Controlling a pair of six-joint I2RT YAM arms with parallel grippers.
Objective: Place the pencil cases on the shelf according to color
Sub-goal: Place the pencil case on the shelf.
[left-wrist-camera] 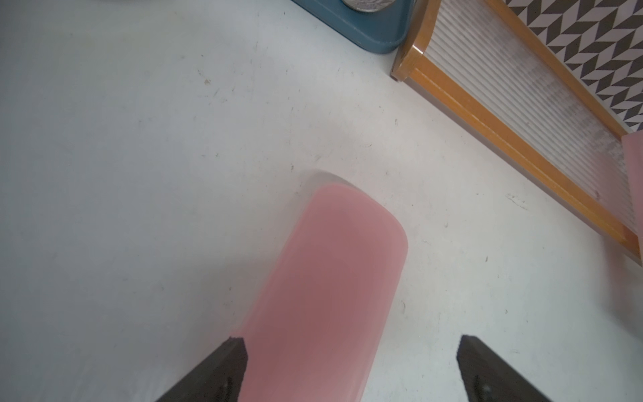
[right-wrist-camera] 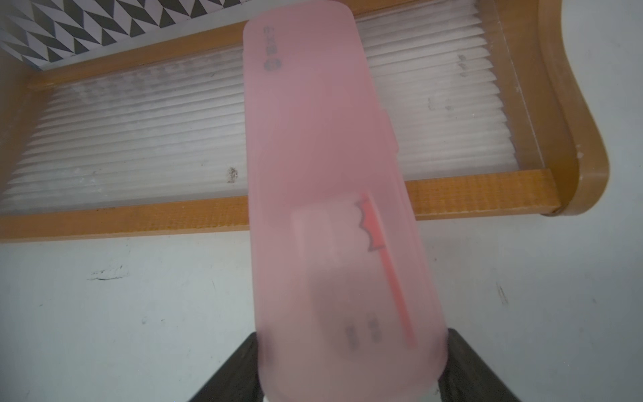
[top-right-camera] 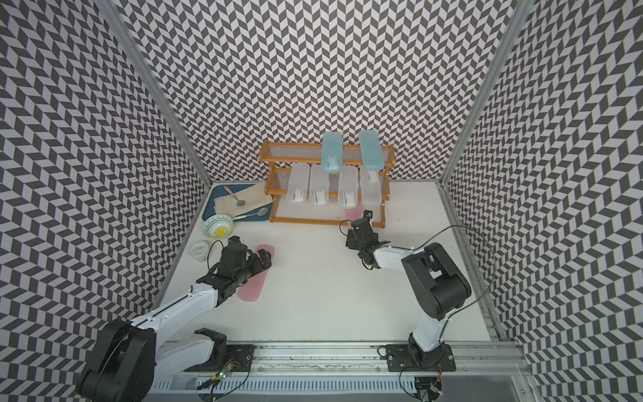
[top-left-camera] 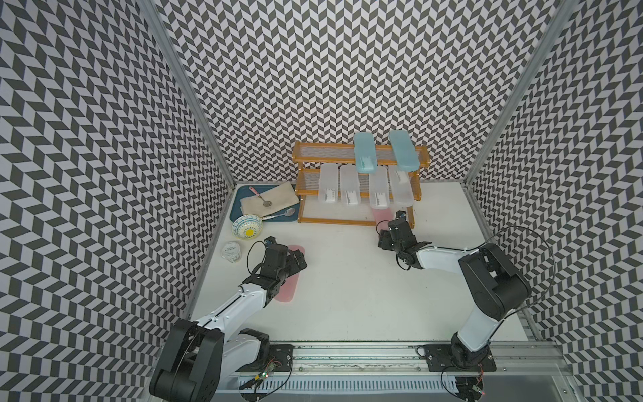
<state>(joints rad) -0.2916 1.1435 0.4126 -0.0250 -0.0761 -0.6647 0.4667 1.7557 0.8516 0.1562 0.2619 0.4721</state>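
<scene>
My left fingers (left-wrist-camera: 351, 348) are spread over the far half of the loose pink case (left-wrist-camera: 334, 278), which lies flat on the table (left-wrist-camera: 139, 139). Its long axis runs straight out ahead of the fingers, toward the shelf (left-wrist-camera: 487, 127), so I span the short width. The case sits off-centre: one finger is right at its edge, with a clear gap to the other. Can't tell if that finger is touching. My read: centre sideways before closing, or the case skids on the smooth table. The left arm is clearly the nearer one for this case.

Material: translucent matte plastic, flat lid, rounded ends, slick. The walls probably flex under a pinch.

Shelf: orange-brown wood frame, ribbed translucent panels, three steps. Two blue cases (top-left-camera: 364, 153) lie on the top step, four frosted white cases (top-left-camera: 328, 188) on the middle, all overhanging the front.

My right fingers (right-wrist-camera: 351, 369) are pinching the near end of the second pink case (right-wrist-camera: 330, 174). Its long axis points ahead and its far end is over the bottom tier (right-wrist-camera: 139, 121), crossing the front rail. Resting or hovering: can't tell. The bottom tier looks like the pink row.
</scene>
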